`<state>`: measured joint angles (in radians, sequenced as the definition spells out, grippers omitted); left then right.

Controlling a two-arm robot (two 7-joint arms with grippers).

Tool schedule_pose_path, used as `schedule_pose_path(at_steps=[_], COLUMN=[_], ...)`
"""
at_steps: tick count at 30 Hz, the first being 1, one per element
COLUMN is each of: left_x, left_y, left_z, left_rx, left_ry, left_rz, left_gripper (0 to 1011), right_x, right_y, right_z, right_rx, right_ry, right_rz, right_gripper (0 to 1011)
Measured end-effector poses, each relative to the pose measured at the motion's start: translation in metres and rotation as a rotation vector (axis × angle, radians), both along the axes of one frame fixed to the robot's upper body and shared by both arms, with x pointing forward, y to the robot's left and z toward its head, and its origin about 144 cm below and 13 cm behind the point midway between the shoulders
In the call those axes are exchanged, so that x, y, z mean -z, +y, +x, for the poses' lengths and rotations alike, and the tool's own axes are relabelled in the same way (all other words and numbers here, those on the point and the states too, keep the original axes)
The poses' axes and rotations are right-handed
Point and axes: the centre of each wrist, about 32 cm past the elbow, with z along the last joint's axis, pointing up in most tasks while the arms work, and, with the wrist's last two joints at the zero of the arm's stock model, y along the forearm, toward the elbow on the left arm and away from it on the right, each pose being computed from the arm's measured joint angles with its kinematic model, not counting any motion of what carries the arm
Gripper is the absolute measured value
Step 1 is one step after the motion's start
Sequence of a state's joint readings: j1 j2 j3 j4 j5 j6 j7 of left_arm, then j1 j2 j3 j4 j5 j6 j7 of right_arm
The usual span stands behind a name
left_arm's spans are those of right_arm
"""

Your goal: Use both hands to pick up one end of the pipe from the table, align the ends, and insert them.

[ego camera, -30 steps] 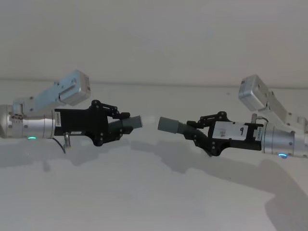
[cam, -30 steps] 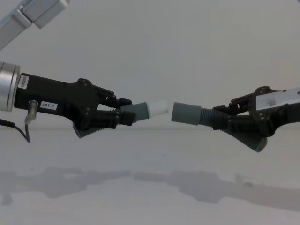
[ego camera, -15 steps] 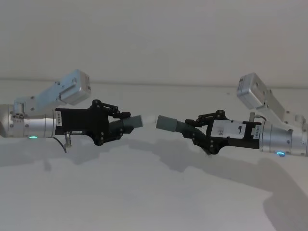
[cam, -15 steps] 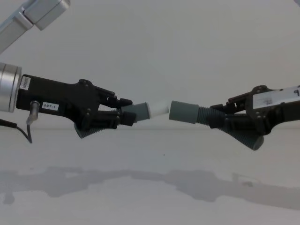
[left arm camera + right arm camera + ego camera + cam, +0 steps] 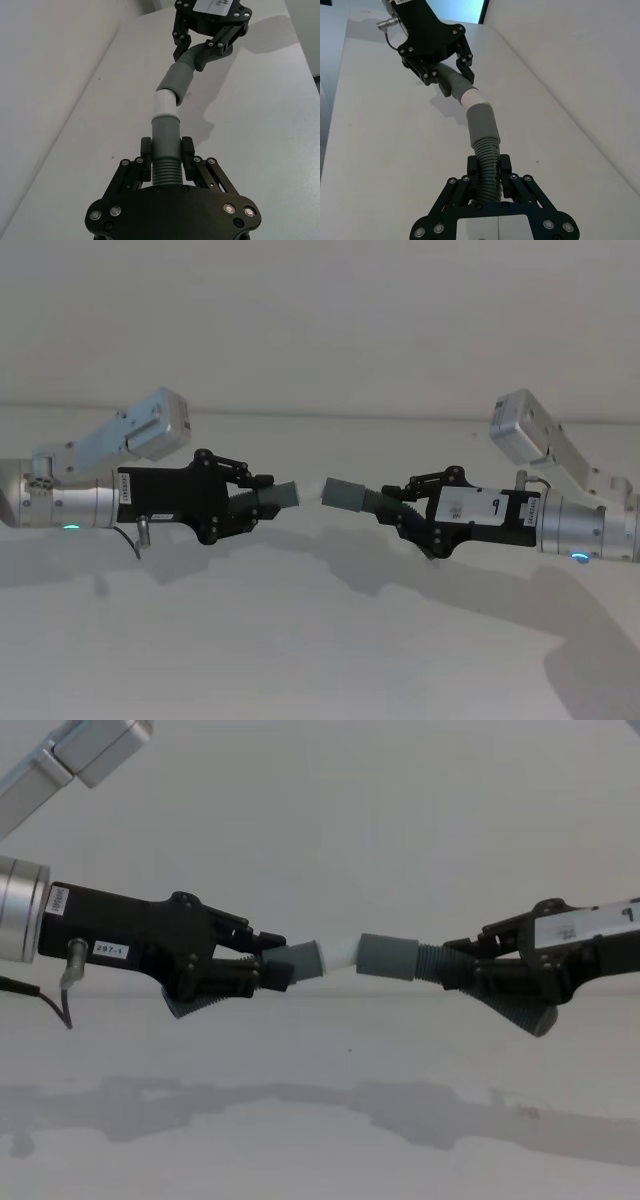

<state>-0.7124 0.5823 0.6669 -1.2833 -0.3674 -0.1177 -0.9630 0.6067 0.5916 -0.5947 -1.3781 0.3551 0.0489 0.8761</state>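
Chest view: left gripper (image 5: pixel 262 975) and right gripper (image 5: pixel 468 975) meet in mid-air, both well above the table (image 5: pixel 320 1140), neither pipe piece touching it. The left one is clamped on the white-tipped piece (image 5: pixel 300 961), the right one on the cuffed piece (image 5: pixel 420 963). From this side the white tip (image 5: pixel 340 954) touches the mouth of the grey cuff (image 5: pixel 388 956); most of the white shows, so depth of insertion is unclear.

Head view: same two pieces, but the white tip barely stands out against the pale surface, and the left piece (image 5: pixel 272 496) and the cuff (image 5: pixel 343 494) look almost apart.

Left wrist view: looks along the left piece (image 5: pixel 165 150); jaws closed where its smooth collar meets the ribbed section, white tip (image 5: pixel 165 104) just entering the cuff (image 5: pixel 176 82), with the cuffed piece angled slightly off the left piece's line. Right gripper (image 5: pixel 207 47) is seen farther off.

Right wrist view: jaws closed on the ribbed hose (image 5: pixel 489 165); cuff (image 5: pixel 481 125) meets the white tip (image 5: pixel 470 97) at a slight bend; left gripper (image 5: pixel 449 67) beyond.

Pose: both arms reach in roughly level from opposite sides of the table, grippers pointing at each other near its middle. The left piece tilts slightly up at the tip, the right also slightly up toward the joint.
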Motion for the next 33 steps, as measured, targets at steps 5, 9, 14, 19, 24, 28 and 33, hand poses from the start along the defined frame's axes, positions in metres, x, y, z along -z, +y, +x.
schedule_pose_path(at_steps=[5,9,14,19,24,28,33], left_x=[-0.0001,-0.0005,-0.0007,-0.0013,-0.0020,-0.0026,-0.0033], left_y=[-0.0009,-0.0017,-0.0025,-0.0034,-0.0037,-0.0037,-0.0040], left_z=[-0.0006,-0.0012,-0.0021,-0.0030,-0.0043,-0.0054,-0.0069], left_rx=[0.004,0.009,0.018,0.030,0.045,0.056,0.071], left_ry=[0.000,0.000,0.001,0.003,0.006,0.008,0.011], left_rz=[0.001,0.003,0.006,0.009,0.015,0.020,0.027], left_gripper=[343,343,343,343,343,343,343], right_x=[-0.0006,-0.0009,-0.0018,-0.0027,-0.0038,-0.0043,-0.0043], right_y=[0.0005,0.0002,-0.0005,-0.0009,-0.0011,-0.0015,-0.0015], right_z=[0.0004,0.0004,0.0005,0.0007,0.0012,0.0017,0.0019], right_rx=[-0.005,-0.008,-0.012,-0.021,-0.036,-0.052,-0.076], right_ry=[-0.005,-0.008,-0.013,-0.019,-0.025,-0.028,-0.029], right_rz=[0.003,0.003,0.002,0.000,-0.002,-0.004,-0.004], right_gripper=[262,262,262,262,262,262,262])
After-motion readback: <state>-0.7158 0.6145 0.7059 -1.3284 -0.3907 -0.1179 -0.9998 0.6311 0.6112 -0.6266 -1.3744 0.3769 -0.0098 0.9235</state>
